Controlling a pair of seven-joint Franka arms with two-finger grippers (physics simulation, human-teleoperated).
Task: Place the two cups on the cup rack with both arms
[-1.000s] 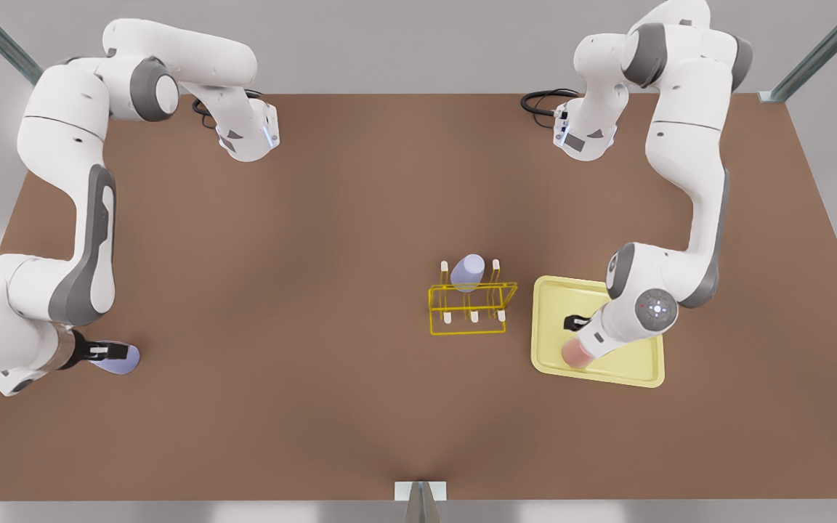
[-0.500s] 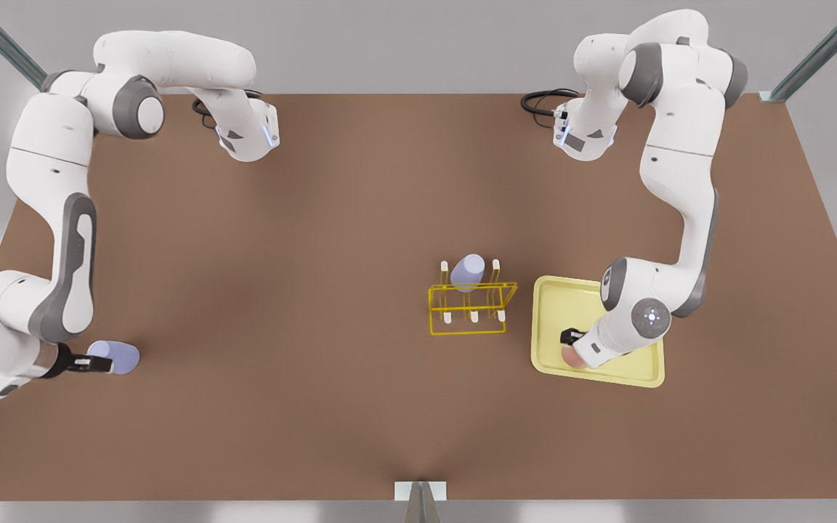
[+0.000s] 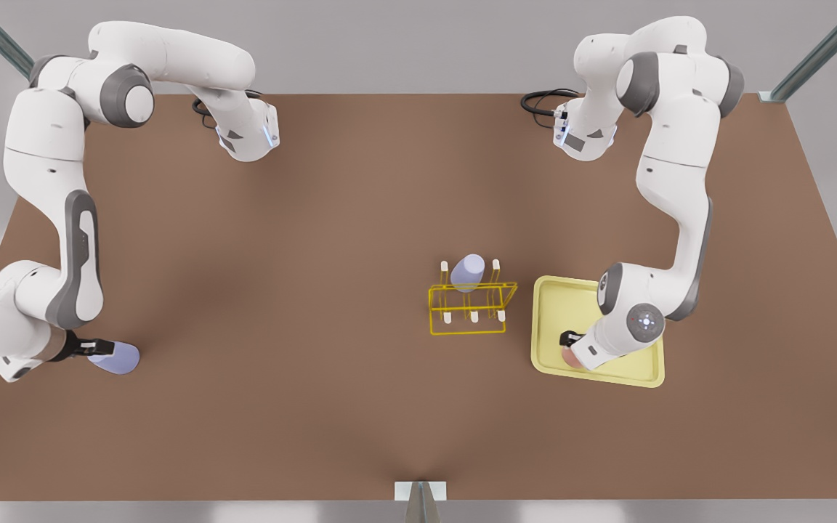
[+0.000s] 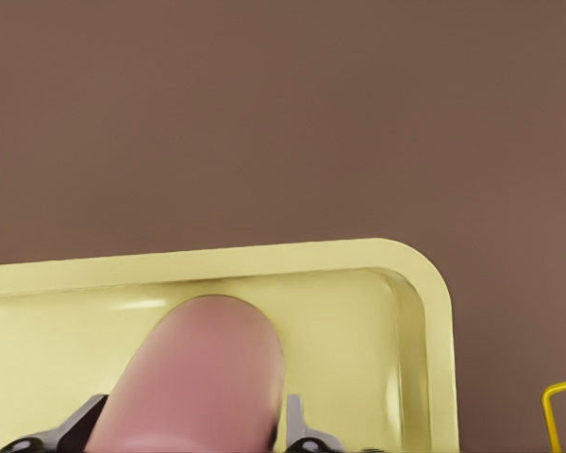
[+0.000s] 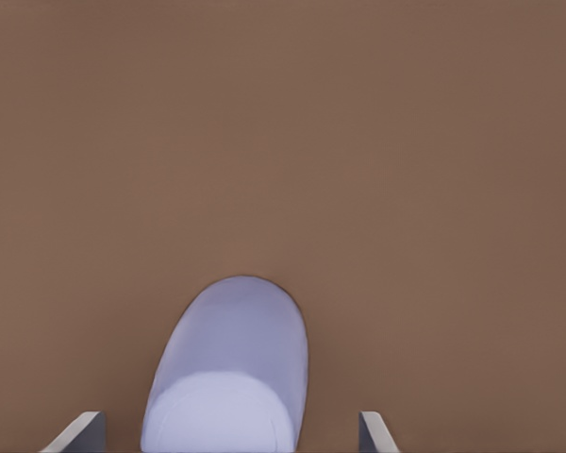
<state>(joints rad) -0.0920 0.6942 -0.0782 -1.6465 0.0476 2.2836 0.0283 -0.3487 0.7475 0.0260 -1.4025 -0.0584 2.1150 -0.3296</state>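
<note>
Pink cup (image 4: 193, 377) sits between the fingers (image 4: 297, 429) of the left tool (image 3: 569, 347), which press against its sides, gripping it inside the pale tray (image 3: 556, 309) near the corner closest to the rack (image 3: 469, 309). On the front view's left, the right tool (image 3: 95, 349) reaches around a lavender cup (image 5: 228, 377) on the table (image 3: 317, 254); its fingers (image 5: 80, 432) stand apart, clear of the cup's sides. Another lavender cup (image 3: 467, 271) rests on the rack's far pegs. Bare table lies between the right tool and the rack, well apart.
</note>
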